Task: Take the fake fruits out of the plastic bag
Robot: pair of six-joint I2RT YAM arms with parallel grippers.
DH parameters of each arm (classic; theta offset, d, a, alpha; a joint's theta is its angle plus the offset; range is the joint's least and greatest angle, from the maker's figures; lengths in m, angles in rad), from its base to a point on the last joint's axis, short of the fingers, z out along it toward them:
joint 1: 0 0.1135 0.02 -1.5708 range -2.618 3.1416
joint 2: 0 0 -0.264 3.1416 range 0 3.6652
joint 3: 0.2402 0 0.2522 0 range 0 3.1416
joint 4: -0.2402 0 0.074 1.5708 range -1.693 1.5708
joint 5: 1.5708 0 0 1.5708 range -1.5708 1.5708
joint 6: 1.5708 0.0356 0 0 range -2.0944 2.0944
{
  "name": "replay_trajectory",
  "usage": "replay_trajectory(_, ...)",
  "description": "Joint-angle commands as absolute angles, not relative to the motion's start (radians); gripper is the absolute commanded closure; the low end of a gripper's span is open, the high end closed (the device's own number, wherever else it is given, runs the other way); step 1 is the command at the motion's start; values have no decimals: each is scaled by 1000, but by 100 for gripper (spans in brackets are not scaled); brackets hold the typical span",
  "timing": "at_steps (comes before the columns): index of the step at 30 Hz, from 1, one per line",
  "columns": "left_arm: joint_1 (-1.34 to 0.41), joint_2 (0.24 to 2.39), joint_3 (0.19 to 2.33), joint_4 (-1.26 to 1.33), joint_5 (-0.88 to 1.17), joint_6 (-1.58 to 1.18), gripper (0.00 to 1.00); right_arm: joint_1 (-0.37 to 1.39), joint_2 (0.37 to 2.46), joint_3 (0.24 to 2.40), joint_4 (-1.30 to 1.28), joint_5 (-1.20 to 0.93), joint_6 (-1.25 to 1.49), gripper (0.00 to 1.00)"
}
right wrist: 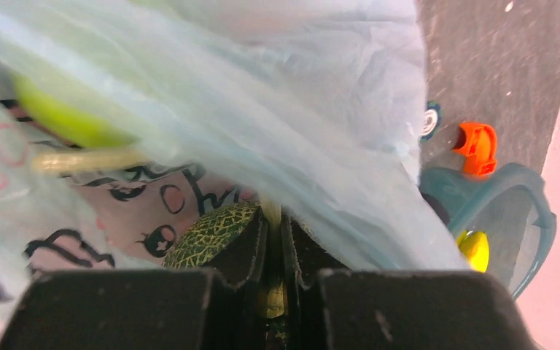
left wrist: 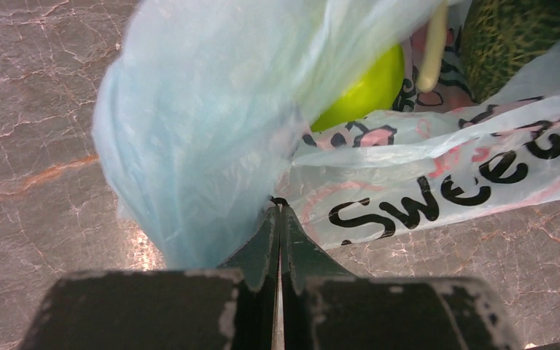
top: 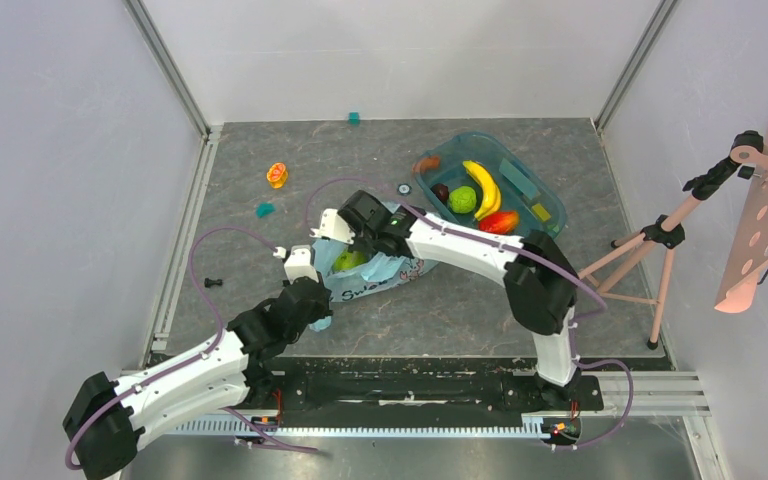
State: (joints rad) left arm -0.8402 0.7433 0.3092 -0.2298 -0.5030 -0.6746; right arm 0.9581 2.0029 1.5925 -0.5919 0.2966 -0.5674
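Note:
The light-blue plastic bag (top: 385, 270) lies mid-table, printed with black letters. My left gripper (top: 312, 268) is shut on a fold of the bag's film (left wrist: 211, 146) at its left end, jaws pressed together (left wrist: 280, 209). A green apple (left wrist: 359, 89) shows in the bag's mouth (top: 350, 260). My right gripper (top: 358, 238) reaches into the bag from above and is shut (right wrist: 272, 219) on the pale stem of the netted melon (right wrist: 211, 233), which is also in the left wrist view (left wrist: 514, 40). A dark round fruit (top: 441, 191) lies in the tray. The peach cannot be told.
A teal tray (top: 550, 205) at the back right holds a banana (top: 482, 185), a green fruit (top: 462, 199) and a red-orange mango (top: 500, 222). An orange toy (top: 277, 175), small teal blocks (top: 264, 209) and a black piece (top: 212, 283) lie left. A tripod (top: 660, 240) stands right.

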Motion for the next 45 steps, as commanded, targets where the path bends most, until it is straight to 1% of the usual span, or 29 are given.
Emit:
replay_trajectory(1,-841,736,316,-202,-518,-704,98,959,1867,1581,-558,177,-535,99)
replay_trajectory(9,-841,731,324,-206,-517,-694,98,959,1770,1516,-515,69,-505,99)
replay_trajectory(19,-841,713,328,-213,-522,-683,98,960,1587,1386,-375,-136,-433,99)
replay_trajectory(26,-840,709,331,-215,-522,-678,98,959,1462,1300,-247,-238,-364,99)
replay_trajectory(32,-840,703,325,-216,-517,-680,98,959,1349,1167,-13,-270,-253,99)
replay_trajectory(35,-840,697,319,-217,-514,-684,98,959,1304,1106,128,-277,-196,96)
replay_trajectory(37,-841,692,315,-218,-512,-688,98,959,1286,1085,172,-289,-174,93)
replay_trajectory(40,-841,681,314,-222,-510,-690,98,959,1284,1063,209,-295,-156,92)
replay_trajectory(42,-841,667,322,-231,-500,-689,98,959,1294,1041,214,-283,-151,92)
replay_trajectory(45,-841,613,335,-232,-459,-671,98,959,1303,964,260,-219,-129,97)
